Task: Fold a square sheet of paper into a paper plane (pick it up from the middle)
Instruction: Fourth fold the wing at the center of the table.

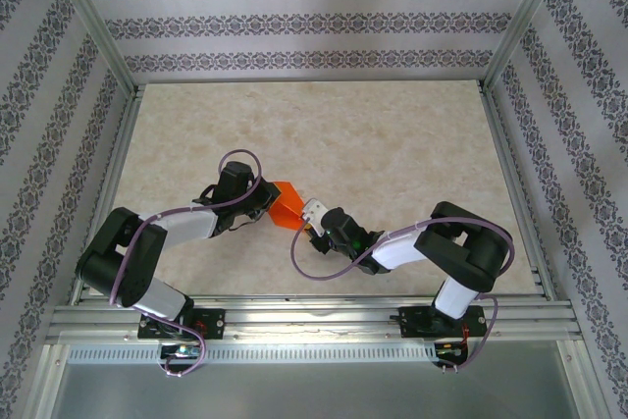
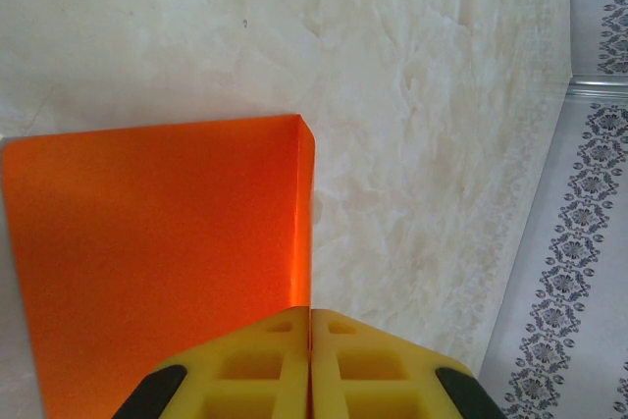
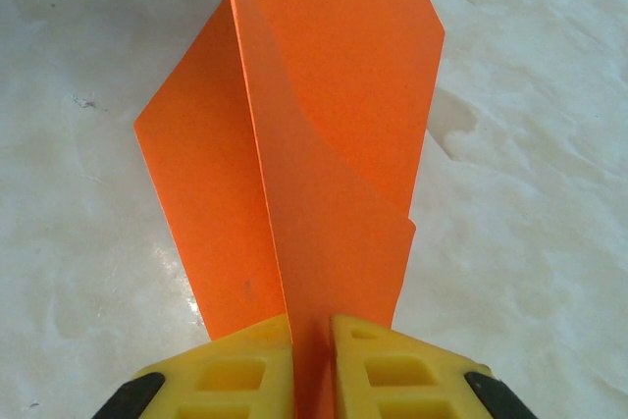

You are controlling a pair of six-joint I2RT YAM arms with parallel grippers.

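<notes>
The square sheet of paper [image 1: 285, 205] is bright orange and hangs just above the table's middle, held by my left gripper. In the right wrist view the paper [image 3: 334, 95] stands on edge with a centre crease and slanted flaps on either side. My left gripper [image 1: 266, 199] comes in from the left, and its yellow fingers [image 2: 275, 360] are pressed together on the sheet's folded edge [image 2: 304, 223]. My right gripper [image 3: 312, 329] comes in from the right. Its jaws stand a narrow gap apart, with the paper's folded layers inside that gap.
The pale marbled tabletop [image 1: 392, 144] stretches open behind and to both sides of the grippers. Aluminium rails [image 1: 510, 174] and patterned walls [image 1: 294, 26] enclose it. The arm bases [image 1: 177, 321] sit at the near edge.
</notes>
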